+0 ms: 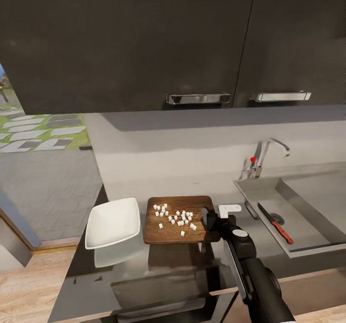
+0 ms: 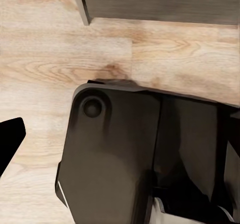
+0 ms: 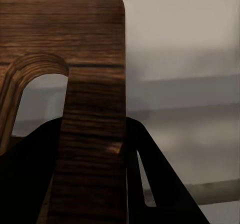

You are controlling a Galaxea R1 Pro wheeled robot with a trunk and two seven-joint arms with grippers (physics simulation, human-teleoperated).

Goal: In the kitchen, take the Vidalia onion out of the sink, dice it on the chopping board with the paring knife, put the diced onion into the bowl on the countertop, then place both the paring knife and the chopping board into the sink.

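Home kitchen, dark wall cabinets, grey countertop, steel sink with gooseneck faucet

chopping board: 1 | bowl: 1 | paring knife: 1 | sink: 1 | faucet: 1 | cabinet handles: 2 | diced onion pieces: roughly twenty, too small to count exactly | gripper: 1
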